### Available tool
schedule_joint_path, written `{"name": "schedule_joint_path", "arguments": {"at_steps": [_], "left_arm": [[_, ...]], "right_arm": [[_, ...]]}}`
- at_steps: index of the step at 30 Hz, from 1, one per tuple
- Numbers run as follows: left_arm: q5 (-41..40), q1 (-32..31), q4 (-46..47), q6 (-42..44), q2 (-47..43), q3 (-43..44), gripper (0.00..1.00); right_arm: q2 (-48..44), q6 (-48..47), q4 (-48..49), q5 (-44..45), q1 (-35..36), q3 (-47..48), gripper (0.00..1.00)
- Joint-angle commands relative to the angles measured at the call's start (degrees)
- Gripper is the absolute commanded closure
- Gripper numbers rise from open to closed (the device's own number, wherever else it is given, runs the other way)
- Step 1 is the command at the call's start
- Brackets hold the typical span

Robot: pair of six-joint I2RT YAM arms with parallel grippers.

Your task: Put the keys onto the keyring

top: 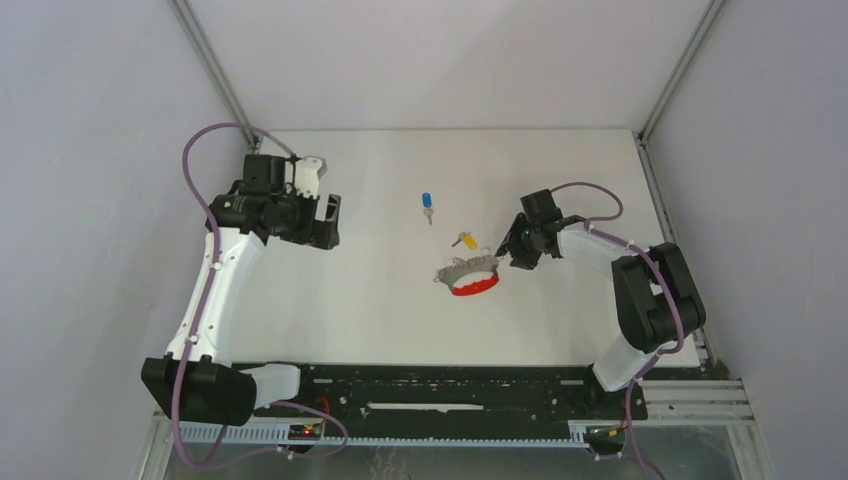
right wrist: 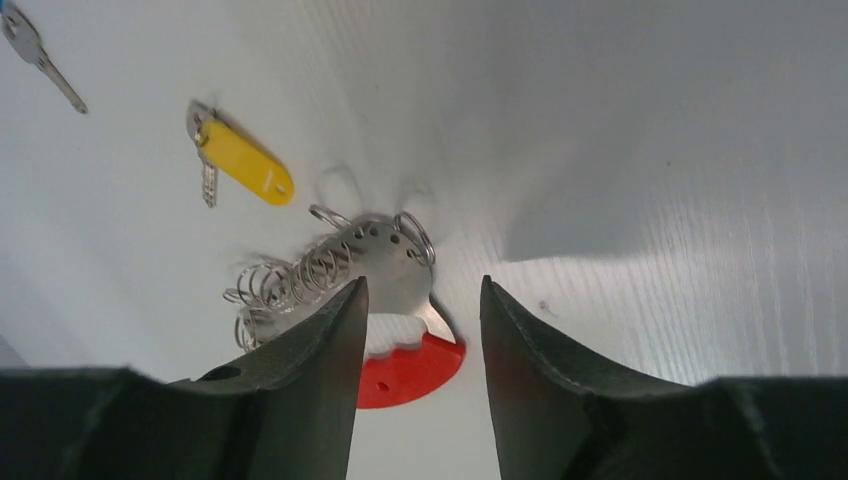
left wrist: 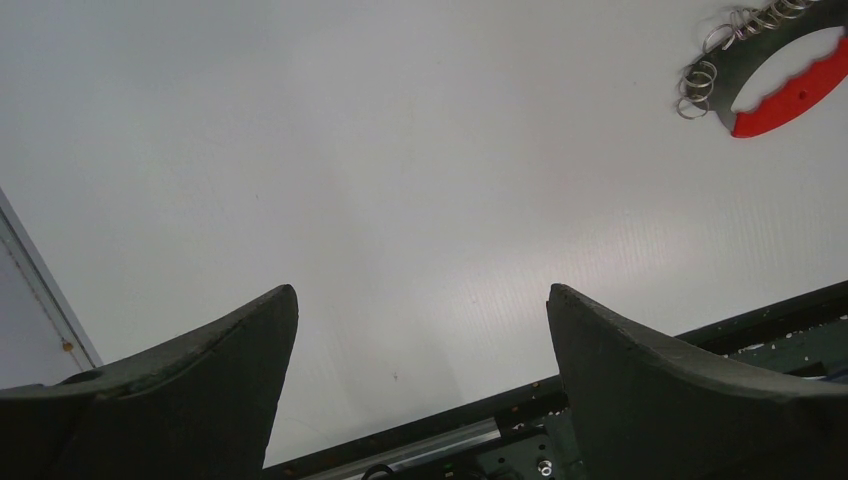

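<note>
1. The keyring (top: pixel 468 276) lies flat on the white table (top: pixel 370 320), about mid-table. It is a grey metal plate punched with holes, with a red handle (right wrist: pixel 410 372) along the edge nearer the arm bases.
2. A bunch of split rings (right wrist: pixel 285 285) is threaded through the plate, crowded toward its left end in the overhead view (they are all it carries; neither key hangs on it).
3. The yellow key (top: pixel 465 240) lies just beyond the keyring, on its far side, close to it but not touching. The right wrist camera shows a small ring at the top of its yellow tag (right wrist: pixel 240 160).
4. The blue key (top: pixel 427 203) lies farther beyond the keyring, past the yellow key and a little to the left, on its own on the table. Only its metal shank (right wrist: pixel 38 55) shows clearly in the right wrist view.
5. The right gripper (top: pixel 503 257) sits low, just right of the keyring, pointed at its right end. In its own camera the gripper (right wrist: pixel 422 290) has its jaws partly apart. The plate's end and the red handle show in the gap, and nothing is pinched. I cannot tell whether the tips touch the metal.
6. The left gripper (top: pixel 327 220) hangs well to the left of the keyring, off the table. In its wrist view the gripper (left wrist: pixel 420 295) is spread wide and holds nothing, and the keyring (left wrist: pixel 790 95) shows in the upper right corner.
</note>
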Motion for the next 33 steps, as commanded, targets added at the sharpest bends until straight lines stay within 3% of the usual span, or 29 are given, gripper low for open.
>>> {"name": "schedule_joint_path", "arguments": {"at_steps": [1, 16, 27, 33], "left_arm": [[-0.3, -0.4, 0.4, 0.9, -0.3, 2.1, 0.0], [-1.1, -0.3, -0.3, 0.9, 0.7, 4.3, 0.0], [-1.3, -0.3, -0.6, 1.5, 0.5, 4.3, 0.0], [-1.6, -0.7, -0.7, 1.6, 0.2, 3.9, 0.0]], "right_arm": [[1.8, 3.3, 6.0, -3.1, -1.5, 0.2, 0.49], [6.5, 4.6, 4.6, -2.3, -2.4, 2.7, 0.62], [6.2, 4.4, 4.9, -0.5, -2.3, 2.9, 0.8], [2.4, -2.6, 9.1, -0.8, 0.9, 2.9, 1.0]]}}
